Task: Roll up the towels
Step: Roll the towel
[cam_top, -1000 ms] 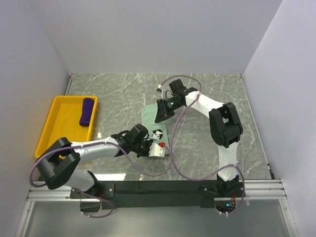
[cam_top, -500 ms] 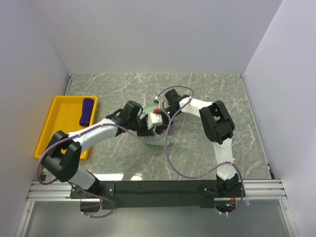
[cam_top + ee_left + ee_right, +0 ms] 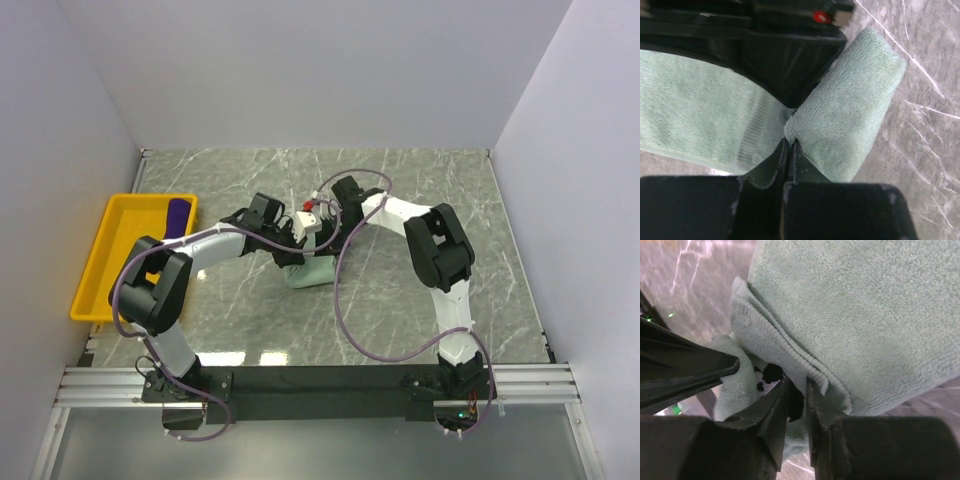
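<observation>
Two towels: one green towel (image 3: 312, 270) on the counter (image 3: 420, 180) and one purple towel (image 3: 178, 213) in the tray (image 3: 100, 270). One tray, yellow. One counter. Two arms, the left arm (image 3: 215, 243) and the right arm (image 3: 440, 250). Two end effectors, one per arm: the left end effector (image 3: 789, 147) and the right end effector (image 3: 797, 385). Each has two fingers (image 3: 772, 410), four in all.
</observation>
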You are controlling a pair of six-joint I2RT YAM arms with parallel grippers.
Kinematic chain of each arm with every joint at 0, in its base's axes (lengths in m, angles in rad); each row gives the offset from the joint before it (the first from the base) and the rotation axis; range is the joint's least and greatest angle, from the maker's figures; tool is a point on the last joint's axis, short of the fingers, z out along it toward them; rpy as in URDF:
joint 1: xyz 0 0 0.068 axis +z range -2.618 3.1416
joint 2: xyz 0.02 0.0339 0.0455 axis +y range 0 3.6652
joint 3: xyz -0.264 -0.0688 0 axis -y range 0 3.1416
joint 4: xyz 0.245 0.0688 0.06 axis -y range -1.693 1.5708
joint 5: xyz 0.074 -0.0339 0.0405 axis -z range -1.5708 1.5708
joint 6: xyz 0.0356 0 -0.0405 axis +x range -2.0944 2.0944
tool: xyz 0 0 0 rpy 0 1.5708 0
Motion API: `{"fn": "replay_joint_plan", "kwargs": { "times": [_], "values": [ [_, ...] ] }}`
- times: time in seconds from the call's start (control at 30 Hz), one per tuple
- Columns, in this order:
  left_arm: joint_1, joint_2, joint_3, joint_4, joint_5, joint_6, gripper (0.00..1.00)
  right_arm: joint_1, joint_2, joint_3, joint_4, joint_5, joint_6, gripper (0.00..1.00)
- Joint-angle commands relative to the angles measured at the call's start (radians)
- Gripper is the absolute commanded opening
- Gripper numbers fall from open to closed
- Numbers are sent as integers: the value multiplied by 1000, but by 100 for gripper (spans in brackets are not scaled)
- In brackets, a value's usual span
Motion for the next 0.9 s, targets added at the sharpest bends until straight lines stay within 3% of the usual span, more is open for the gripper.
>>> {"fn": "replay_joint_plan", "kwargs": {
  "times": [0.0, 0.23, 0.33, 0.53, 0.63, 0.87],
  "values": [
    [3, -14, 0, 10, 21, 22, 1, -16, -59, 80, -26, 81, -17, 31],
    [3, 21, 24, -24, 22, 1, 1, -79, -108, 97, -81, 10, 24, 50],
    [9, 52, 53, -62, 30, -22, 2, -114, -160, 36, -75, -43, 44, 51],
    [20, 104, 121, -163, 25, -82, 2, -148, -258, -109, -52, -166, 35, 48],
    [29, 121, 122, -182, 42, -97, 3, -146, -303, -153, -29, -243, 39, 38],
    [37, 158, 128, -198, 28, -122, 6, -119, -327, -254, 78, -364, 148, 36]
  ]
}}
